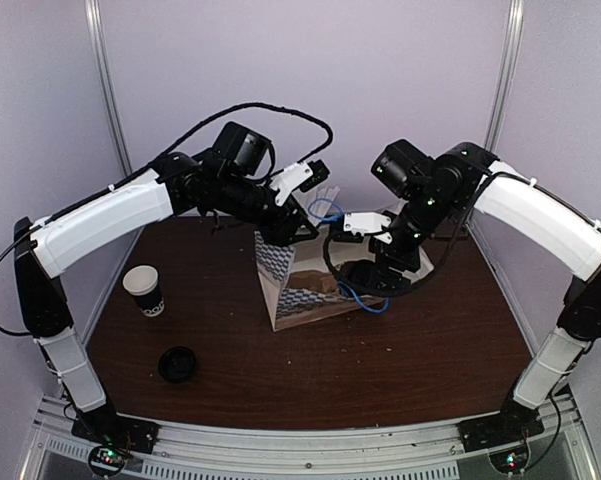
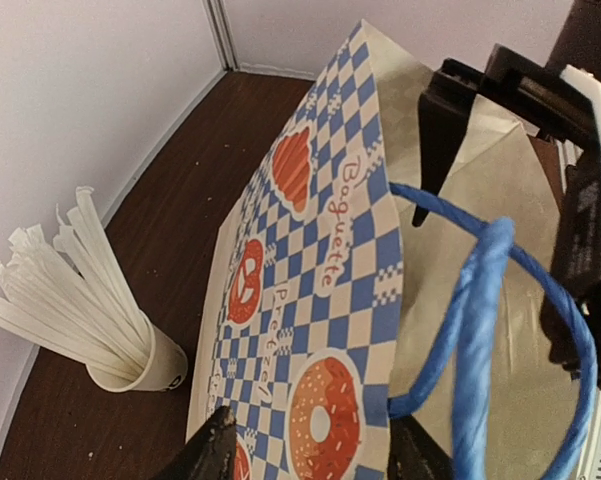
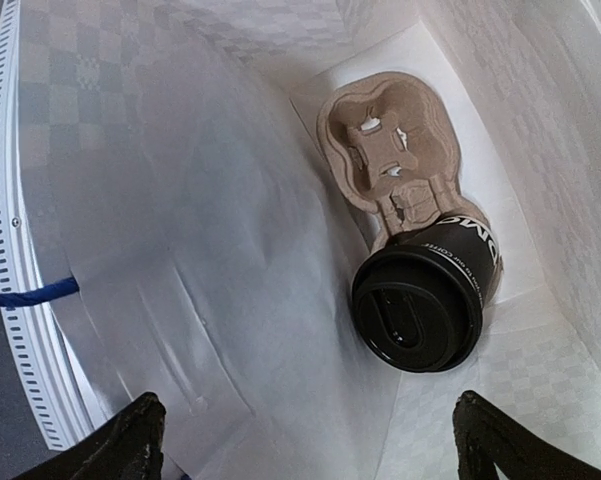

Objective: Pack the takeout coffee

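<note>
Overhead, the bag (image 1: 298,290) hides the takeout coffee (image 3: 425,290); up close, its lettering (image 3: 460,232) reads only in part.

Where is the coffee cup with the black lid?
In the right wrist view, the takeout coffee sits at the bottom of the paper bag, against the cardboard cup carrier.

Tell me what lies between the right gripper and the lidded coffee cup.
Nothing: in the right wrist view, the stretch from right gripper to lidded coffee cup is bare, inside the bag.
</note>
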`<state>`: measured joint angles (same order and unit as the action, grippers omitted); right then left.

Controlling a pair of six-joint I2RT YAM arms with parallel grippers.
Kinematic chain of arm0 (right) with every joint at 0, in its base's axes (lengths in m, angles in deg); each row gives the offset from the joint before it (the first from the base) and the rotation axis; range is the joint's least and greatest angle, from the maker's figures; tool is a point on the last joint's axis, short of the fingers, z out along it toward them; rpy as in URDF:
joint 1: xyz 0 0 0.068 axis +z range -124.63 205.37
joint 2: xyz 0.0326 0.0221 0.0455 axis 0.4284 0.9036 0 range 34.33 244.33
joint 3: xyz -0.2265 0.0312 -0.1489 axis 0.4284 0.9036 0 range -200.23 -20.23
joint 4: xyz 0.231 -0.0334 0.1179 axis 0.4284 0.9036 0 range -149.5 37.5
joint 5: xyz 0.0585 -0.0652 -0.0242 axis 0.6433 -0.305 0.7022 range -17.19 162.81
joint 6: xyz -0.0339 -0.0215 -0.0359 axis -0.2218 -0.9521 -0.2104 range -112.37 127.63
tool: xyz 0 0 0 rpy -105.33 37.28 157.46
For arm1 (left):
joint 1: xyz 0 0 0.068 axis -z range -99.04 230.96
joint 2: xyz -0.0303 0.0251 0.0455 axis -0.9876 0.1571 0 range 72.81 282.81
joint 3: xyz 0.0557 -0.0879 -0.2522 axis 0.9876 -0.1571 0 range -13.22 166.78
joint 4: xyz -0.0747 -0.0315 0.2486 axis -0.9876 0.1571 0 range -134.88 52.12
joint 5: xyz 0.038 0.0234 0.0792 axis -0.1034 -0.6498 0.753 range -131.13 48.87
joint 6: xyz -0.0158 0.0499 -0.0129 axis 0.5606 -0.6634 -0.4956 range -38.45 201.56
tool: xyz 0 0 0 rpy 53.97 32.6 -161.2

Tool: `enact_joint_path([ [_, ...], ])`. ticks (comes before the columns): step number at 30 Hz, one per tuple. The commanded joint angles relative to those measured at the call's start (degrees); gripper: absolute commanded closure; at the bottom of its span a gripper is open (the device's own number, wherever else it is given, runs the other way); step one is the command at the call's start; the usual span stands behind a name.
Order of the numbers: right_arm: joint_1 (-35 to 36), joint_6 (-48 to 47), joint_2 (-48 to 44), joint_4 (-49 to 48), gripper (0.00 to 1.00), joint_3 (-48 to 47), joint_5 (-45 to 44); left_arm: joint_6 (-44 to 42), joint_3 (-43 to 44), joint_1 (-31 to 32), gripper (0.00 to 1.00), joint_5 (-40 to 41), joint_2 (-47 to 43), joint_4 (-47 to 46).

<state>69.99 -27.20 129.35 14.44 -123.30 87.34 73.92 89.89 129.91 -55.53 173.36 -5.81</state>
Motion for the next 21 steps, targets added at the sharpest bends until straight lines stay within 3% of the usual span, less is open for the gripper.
enact_joint_path([
  [1, -0.2, -1.0, -1.8, 0.3, 0.0, 0.4, 1.1, -3.3, 3.6, 0.4, 0.57, 4.6, 1.6, 2.0],
  [5, -0.5, -2.2, -3.7, 2.0, 0.0, -0.8, 2.1, -4.4, 3.4, 0.5, 0.86, 2.4, 1.5, 2.0],
  [8, -2.0, -3.5, -6.6, 4.0, 0.0, -3.0, 4.7, -5.0, 2.2, 0.9, 0.99, 0.6, 0.5, 1.3],
  [14, -11.4, -6.3, -11.1, 9.7, 0.0, -10.3, 14.7, -4.4, -0.1, 2.9, 1.0, -0.6, -1.8, -0.1],
  [21, -24.4, -3.9, -13.5, 5.1, 0.0, -5.7, 16.7, -3.2, -2.1, 6.3, 1.0, 0.7, -3.7, -0.4],
])
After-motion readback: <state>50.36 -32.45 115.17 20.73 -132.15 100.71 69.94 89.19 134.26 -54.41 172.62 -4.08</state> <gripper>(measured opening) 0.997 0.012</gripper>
